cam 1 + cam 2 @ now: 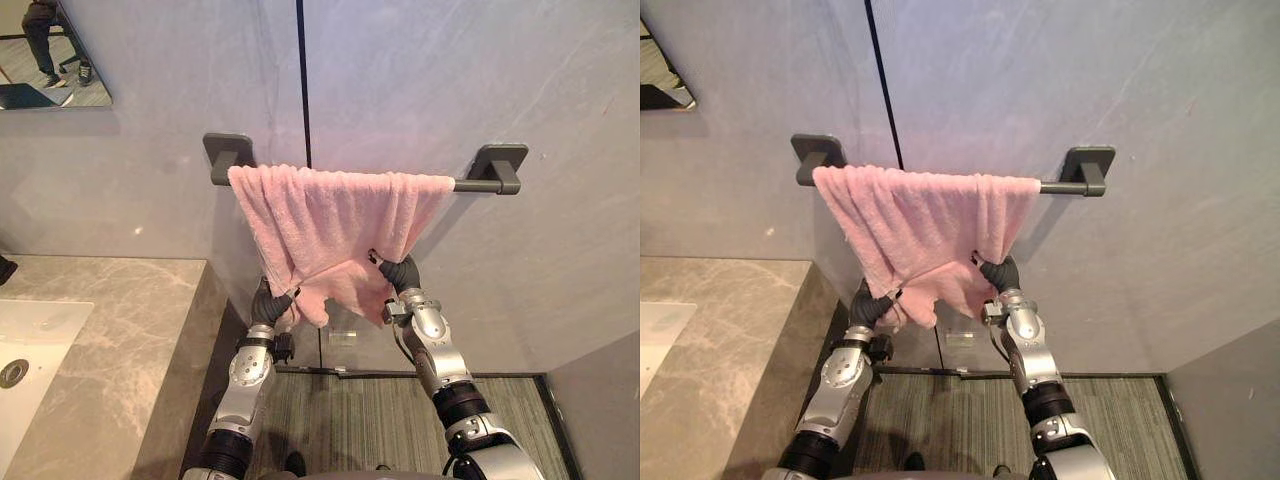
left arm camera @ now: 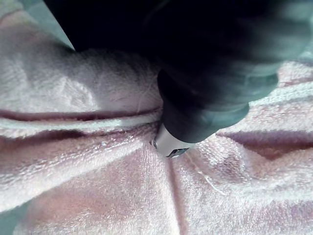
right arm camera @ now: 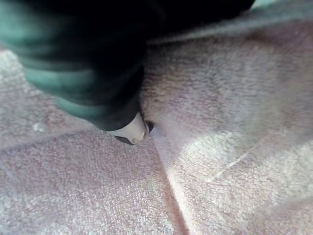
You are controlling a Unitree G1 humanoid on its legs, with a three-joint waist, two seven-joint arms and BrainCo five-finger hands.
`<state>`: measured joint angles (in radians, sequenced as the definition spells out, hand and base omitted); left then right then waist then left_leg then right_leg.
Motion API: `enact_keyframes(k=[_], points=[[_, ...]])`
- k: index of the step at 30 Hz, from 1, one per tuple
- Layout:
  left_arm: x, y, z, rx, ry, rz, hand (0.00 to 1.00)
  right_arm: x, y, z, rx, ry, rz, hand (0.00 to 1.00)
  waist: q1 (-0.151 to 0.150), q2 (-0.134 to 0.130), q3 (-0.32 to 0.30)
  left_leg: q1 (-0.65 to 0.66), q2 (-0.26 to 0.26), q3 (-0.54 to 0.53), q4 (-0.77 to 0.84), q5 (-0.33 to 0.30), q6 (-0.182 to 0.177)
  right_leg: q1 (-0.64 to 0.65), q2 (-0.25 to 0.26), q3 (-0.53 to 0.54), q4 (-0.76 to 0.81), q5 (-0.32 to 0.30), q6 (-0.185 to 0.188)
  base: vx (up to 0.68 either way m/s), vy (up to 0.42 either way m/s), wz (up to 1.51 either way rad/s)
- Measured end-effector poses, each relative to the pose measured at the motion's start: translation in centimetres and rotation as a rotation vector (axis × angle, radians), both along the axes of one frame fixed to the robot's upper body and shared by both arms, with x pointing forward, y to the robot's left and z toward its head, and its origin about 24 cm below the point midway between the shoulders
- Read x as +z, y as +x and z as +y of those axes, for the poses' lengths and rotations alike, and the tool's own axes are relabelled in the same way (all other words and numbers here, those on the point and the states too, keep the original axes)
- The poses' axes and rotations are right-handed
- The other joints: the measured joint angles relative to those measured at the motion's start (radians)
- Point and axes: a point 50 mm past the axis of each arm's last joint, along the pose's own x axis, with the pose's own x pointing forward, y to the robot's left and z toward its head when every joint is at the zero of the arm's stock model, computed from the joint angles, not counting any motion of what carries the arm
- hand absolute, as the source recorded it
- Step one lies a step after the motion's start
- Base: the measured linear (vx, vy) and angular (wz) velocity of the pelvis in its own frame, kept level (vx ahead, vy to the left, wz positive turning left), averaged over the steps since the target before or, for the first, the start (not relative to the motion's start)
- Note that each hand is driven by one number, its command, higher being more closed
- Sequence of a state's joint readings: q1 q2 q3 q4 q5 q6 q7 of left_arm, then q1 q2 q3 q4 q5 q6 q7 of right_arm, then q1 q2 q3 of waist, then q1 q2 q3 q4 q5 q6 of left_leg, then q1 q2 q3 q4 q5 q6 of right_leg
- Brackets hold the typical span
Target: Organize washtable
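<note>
Against the grey wall the pink towel (image 1: 335,225) already hangs over the bar (image 1: 480,184), but bunched toward the left, with the left hand (image 1: 271,300) and right hand (image 1: 401,272) buried in its lower edge, grip impossible to tell, so straightening seems left.

We find the pink towel (image 1: 330,225) covering the towel bar (image 1: 475,185) save its right end. The marble counter (image 1: 120,320) blocks the near left; the right stands free.
</note>
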<state>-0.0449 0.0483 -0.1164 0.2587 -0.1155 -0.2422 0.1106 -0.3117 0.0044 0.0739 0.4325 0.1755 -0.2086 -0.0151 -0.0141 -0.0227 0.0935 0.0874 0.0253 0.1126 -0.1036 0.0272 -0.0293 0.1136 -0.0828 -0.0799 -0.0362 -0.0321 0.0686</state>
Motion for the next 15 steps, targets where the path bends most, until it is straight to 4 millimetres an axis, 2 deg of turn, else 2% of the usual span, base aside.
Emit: enact_keyframes(k=[7, 11, 15], points=[[1.6, 0.2, -0.2, -0.003, -0.015, -0.071, 1.0, 0.9, -1.4, -0.6, -0.023, 0.021, -0.061, 1.0, -0.001, -0.013, 0.013, -0.002, -0.006, 0.003, 0.007, -0.007, 0.005, -0.016, -0.003, 0.009, 0.017, -0.015, 0.005, 0.04, -0.012, -0.04], [2.4, 0.2, -0.3, -0.004, -0.021, -0.105, 1.0, 1.4, -1.7, -0.8, -0.029, 0.026, -0.083, 1.0, -0.021, -0.013, 0.013, 0.003, -0.009, 0.008, 0.008, -0.014, 0.009, -0.013, -0.007, 0.018, 0.019, -0.019, 0.01, 0.03, -0.008, -0.04], [2.4, 0.2, -0.5, -0.005, -0.032, -0.106, 1.0, 1.5, -1.7, -1.1, -0.041, 0.017, -0.09, 1.0, -0.025, -0.013, 0.013, 0.01, -0.008, 0.014, 0.008, -0.021, 0.009, -0.012, -0.008, 0.026, 0.025, -0.026, 0.01, 0.0, -0.013, -0.05]])
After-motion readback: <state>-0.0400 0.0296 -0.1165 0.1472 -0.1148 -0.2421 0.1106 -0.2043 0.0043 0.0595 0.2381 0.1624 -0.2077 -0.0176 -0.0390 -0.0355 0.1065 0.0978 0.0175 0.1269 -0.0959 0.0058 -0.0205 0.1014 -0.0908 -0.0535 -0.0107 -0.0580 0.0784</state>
